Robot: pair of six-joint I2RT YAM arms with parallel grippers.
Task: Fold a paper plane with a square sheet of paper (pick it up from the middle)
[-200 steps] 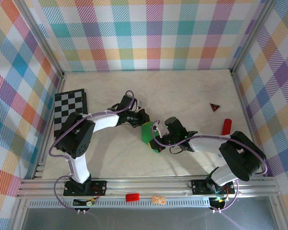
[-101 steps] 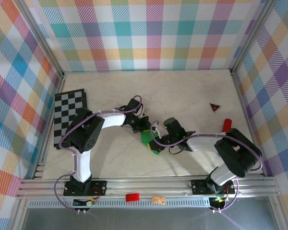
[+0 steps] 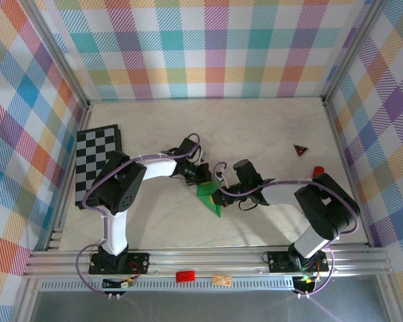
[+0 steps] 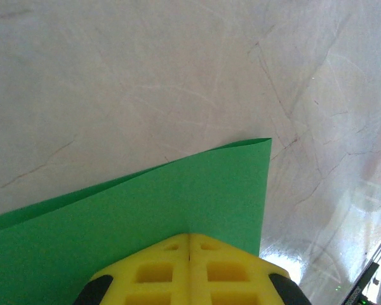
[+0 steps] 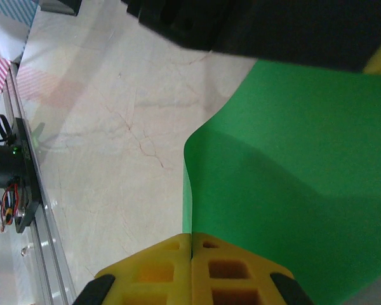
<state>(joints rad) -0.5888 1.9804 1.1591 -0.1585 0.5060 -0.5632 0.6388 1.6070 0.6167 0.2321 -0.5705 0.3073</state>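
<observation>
Green paper (image 3: 208,196) is sitting mid-table, well apart from the chessboard (image 3: 97,164). From the top camera I am seeing the left gripper (image 3: 201,182) meeting it from the far left and the right gripper (image 3: 219,197) from the right, both touching it. It is reading as a folded wedge rather than a flat square. Its long axis is running diagonally, from the end by the left gripper to a narrow tip pointing toward the near edge of the table (image 3: 269,127), slightly right.

On the left wrist, the left gripper (image 4: 189,240) is clamping shut. Its yellow pads (image 4: 152,274) are pressing together with no gap, and the paper (image 4: 146,210) is running out from their seam. One sharp corner is pointing away, up and to the right.

On the right wrist, the right gripper (image 5: 192,241) is likewise pinching closed on the paper (image 5: 292,190), right at its edge. The sheet is bowing away in a soft curve (a shadow is lying across it).

I am judging it light, thin and limp. It is likely to crease anywhere it is squeezed, tear if the arms pull apart, and slide out of the pads. I would be holding it along a fold near the middle, where doubled layers are stiffer.
</observation>
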